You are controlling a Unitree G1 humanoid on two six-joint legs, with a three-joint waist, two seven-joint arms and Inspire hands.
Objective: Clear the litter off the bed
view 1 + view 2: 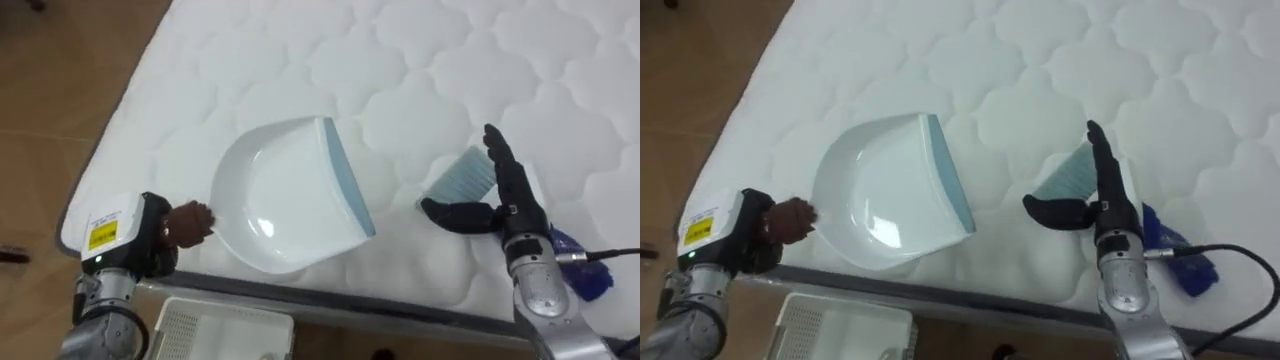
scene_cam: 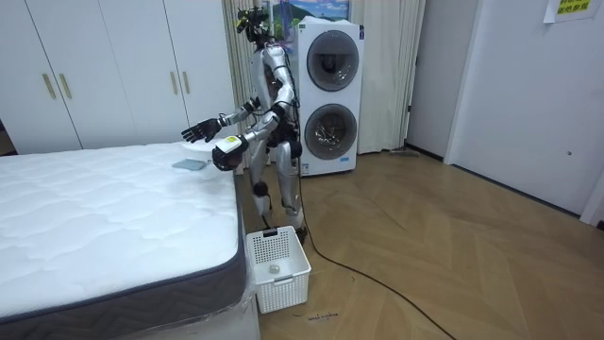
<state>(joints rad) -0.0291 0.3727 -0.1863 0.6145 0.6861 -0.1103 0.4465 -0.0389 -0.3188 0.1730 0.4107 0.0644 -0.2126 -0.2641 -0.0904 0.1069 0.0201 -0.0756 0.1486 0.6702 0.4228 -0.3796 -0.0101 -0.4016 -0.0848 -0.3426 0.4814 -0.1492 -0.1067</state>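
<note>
Two tools show on the bed (image 1: 450,60), a white quilted mattress: a white dustpan (image 1: 285,195) with a pale blue lip near the edge, and a brush (image 1: 462,175) with light blue bristles to its right. Our left hand (image 1: 155,235) is curled round the dustpan's brown handle. Our right hand (image 1: 505,200) hovers over the brush, fingers straight, thumb spread. We can read no writing; the yellow sign (image 2: 572,8) is too small. A white basket (image 1: 215,330) stands beside the bed.
</note>
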